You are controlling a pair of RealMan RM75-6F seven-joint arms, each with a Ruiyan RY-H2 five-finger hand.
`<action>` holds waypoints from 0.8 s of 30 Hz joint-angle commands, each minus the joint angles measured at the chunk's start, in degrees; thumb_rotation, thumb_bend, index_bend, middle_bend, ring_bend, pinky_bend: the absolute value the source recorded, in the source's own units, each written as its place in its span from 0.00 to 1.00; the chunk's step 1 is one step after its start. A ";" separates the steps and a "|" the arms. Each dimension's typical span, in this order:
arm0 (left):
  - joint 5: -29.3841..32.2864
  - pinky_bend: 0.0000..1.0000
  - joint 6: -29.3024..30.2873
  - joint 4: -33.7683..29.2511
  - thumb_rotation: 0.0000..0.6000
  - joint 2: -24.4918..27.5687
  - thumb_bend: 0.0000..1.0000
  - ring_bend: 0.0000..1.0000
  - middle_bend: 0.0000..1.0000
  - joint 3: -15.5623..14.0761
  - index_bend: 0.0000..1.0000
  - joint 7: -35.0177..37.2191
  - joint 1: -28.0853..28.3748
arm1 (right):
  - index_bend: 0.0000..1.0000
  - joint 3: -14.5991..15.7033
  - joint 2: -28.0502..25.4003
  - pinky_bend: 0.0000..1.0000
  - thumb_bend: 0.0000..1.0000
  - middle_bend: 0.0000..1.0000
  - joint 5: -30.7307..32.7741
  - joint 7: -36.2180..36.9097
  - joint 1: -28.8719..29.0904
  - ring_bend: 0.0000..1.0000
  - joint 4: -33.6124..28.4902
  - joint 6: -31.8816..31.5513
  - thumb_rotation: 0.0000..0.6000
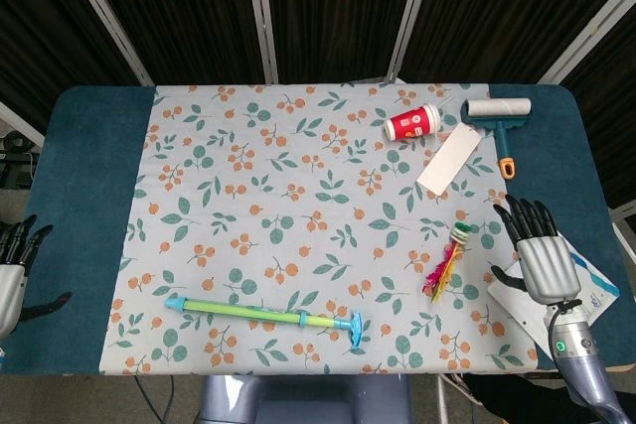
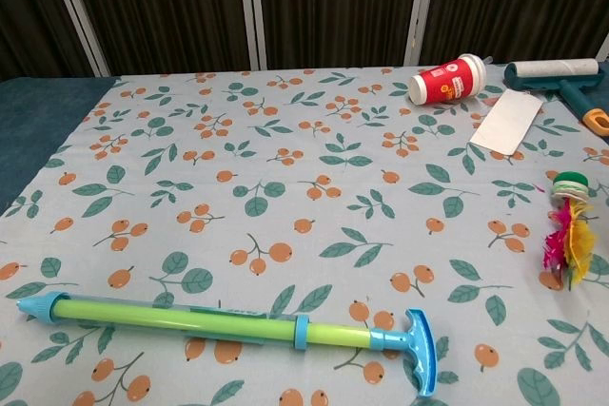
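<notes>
While held above the right edge of the table (image 1: 89, 146), over a white paper sheet (image 1: 517, 307) with blue print, right hand (image 1: 540, 253) is palm down with fingers spread and slightly curled, holding nothing. Nearest to it, just to its left on the flowered cloth (image 1: 298, 196): a feathered shuttlecock (image 1: 447, 260) (green-and-white base toward the far side, pink and yellow feathers toward the near side), close to the hand but apart from it. Left hand (image 1: 18, 270) is held above the opposite edge of the table, only partly in frame in the head view, dark fingers apart, nothing gripped; not seen in the chest view. Closest to it, though well apart: a long toy water pump (image 1: 266, 315), green tube with blue tip and blue T-handle, lying flat along the near edge of the cloth, tip pointing toward the left hand's side, handle toward the middle. Farther back on the right side: a red paper cup (image 1: 413, 124) with a white lid, tipped on its side; just beside it a lint roller (image 1: 502, 118), white roll on a teal handle with an orange end; between cup and roller handle, a pale card (image 1: 449, 160) lying flat and aslant. Dark panels (image 1: 328, 7) with light frames behind the table.
</notes>
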State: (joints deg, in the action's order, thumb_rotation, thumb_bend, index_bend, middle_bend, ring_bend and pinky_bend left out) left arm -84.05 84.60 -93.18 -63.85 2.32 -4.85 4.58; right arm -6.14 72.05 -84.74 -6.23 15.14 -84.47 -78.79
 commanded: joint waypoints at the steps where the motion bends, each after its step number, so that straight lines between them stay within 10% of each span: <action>1: 0.00 0.00 0.00 0.03 0.92 -0.01 0.15 0.00 0.00 0.00 0.11 0.03 0.00 | 0.09 0.01 0.01 0.00 0.07 0.00 -0.10 0.04 0.02 0.00 0.06 -0.05 1.00; 24: 0.34 0.00 -0.30 0.07 0.92 -0.04 0.14 0.00 0.00 0.17 0.11 -0.08 0.17 | 0.12 3.12 -0.60 0.00 0.08 0.01 -9.30 5.08 2.20 0.00 5.12 -0.94 1.00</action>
State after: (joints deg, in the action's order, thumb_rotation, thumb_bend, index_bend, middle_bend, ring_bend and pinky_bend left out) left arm -83.71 84.30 -93.11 -63.89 2.49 -4.94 4.74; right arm -3.56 71.66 -92.89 -1.73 16.95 -80.07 -79.65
